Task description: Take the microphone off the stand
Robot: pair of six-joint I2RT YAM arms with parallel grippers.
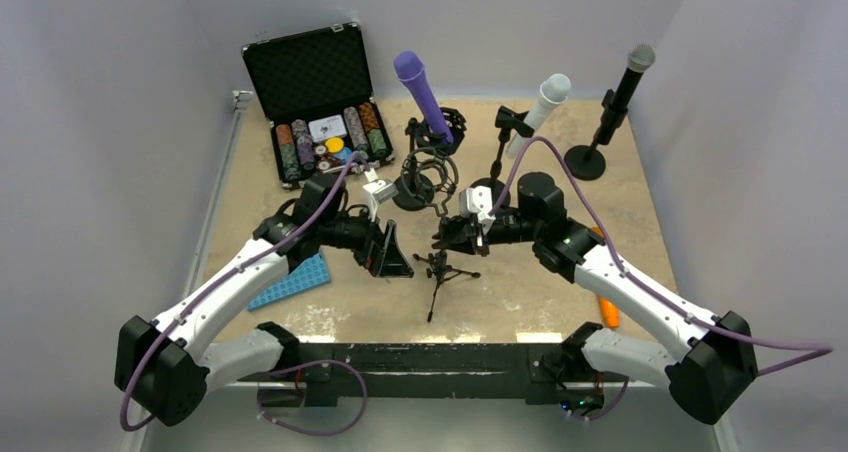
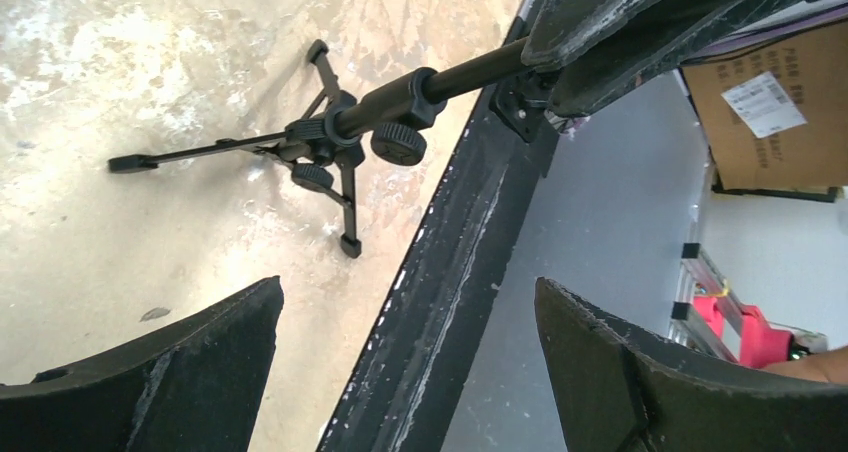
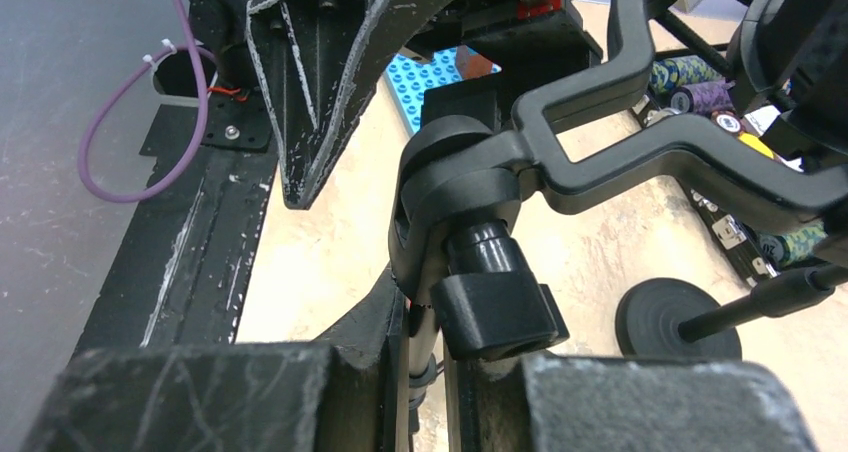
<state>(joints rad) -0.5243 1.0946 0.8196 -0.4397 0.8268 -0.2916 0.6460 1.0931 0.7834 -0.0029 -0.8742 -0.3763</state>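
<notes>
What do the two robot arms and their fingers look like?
The left arm and right arm have white shells with black joints and bases; a purple cable runs along each. The fingers are black, wedge-shaped, scuffed and scratched.

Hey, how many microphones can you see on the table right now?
3: a purple mic at the back centre, a white mic to its right, and a black mic at the back right. The arms could hide others.
</notes>
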